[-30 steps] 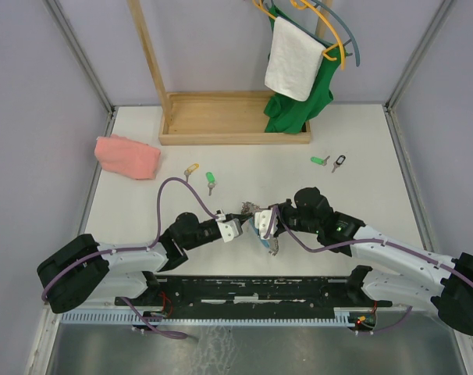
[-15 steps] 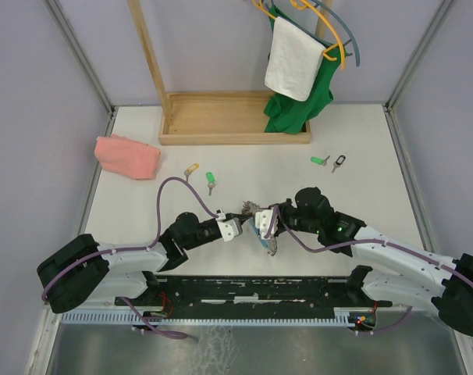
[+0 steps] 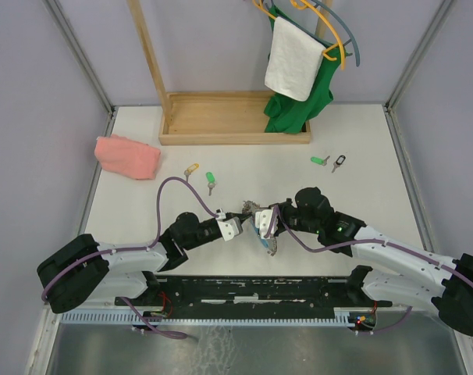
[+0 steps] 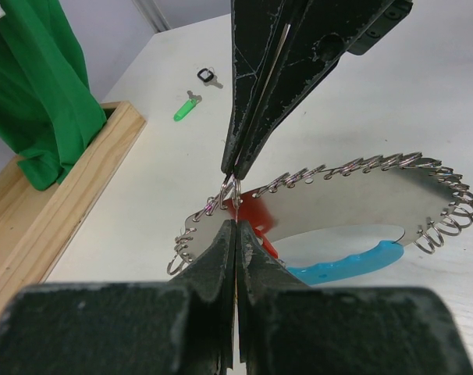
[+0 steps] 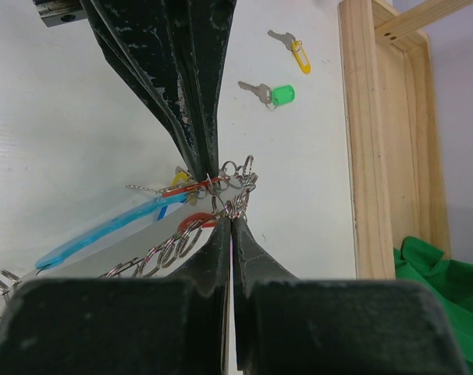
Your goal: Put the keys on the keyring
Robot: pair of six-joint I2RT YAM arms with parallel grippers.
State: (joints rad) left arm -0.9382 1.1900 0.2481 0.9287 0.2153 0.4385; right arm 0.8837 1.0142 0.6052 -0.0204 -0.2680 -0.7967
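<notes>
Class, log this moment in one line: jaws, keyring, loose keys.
left gripper: jaws shut on keyring | right gripper: jaws shut on keyring | yellow-tagged key, left green-tagged key, right green-tagged key: loose on table

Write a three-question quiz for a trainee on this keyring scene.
1. True or false: the left gripper and right gripper both have their fingers shut at the keyring.
2. Which tag colour shows on two loose keys on the table? A green, B yellow, C red.
3. Fill in: in the left wrist view, the tag beside the keyring's light-blue piece is ____.
Key: 1 true; 2 A, the green-tagged keys; 3 red, the red tag.
</notes>
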